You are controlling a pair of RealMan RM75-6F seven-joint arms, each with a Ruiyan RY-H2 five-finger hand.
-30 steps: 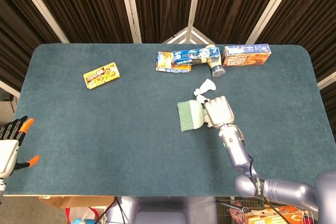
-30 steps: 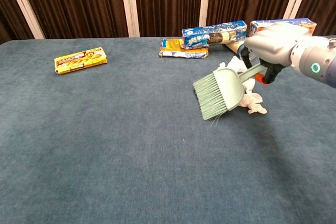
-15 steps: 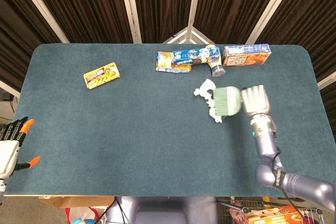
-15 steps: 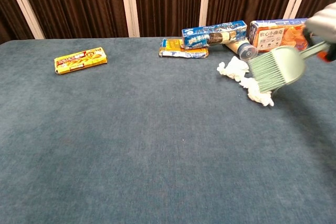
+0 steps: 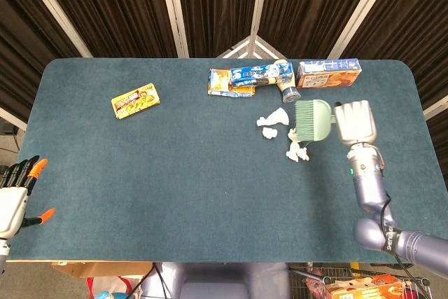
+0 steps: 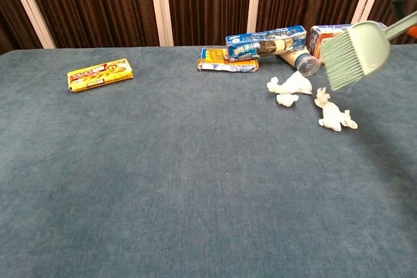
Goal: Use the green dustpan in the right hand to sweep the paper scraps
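My right hand (image 5: 355, 122) grips the handle of the green dustpan (image 5: 313, 120), a bristled head with its bristles pointing left. It hangs raised above the table (image 5: 175, 173), just right of the paper scraps. In the chest view the green dustpan (image 6: 355, 53) floats at the upper right and the hand is cut off by the frame edge. White paper scraps lie in three clumps: one (image 5: 273, 118) (image 6: 291, 84) near the bottle, a small one (image 5: 267, 133) (image 6: 285, 99) below it, and one (image 5: 297, 150) (image 6: 335, 116) under the bristles. My left hand (image 5: 15, 190) stays open off the table's left front corner.
Along the far edge lie a blue cookie box (image 5: 261, 74) (image 6: 266, 42), a yellow-orange packet (image 5: 227, 85) (image 6: 225, 60), an orange box (image 5: 329, 73) (image 6: 329, 36) and a tipped bottle (image 5: 287, 90) (image 6: 301, 62). A yellow snack box (image 5: 136, 101) (image 6: 100, 74) sits at the far left.
My right hand carried the dustpan from left of the scraps to their right and lifted it. The scraps now lie uncovered, the near clump shifted slightly. The left hand has not moved.
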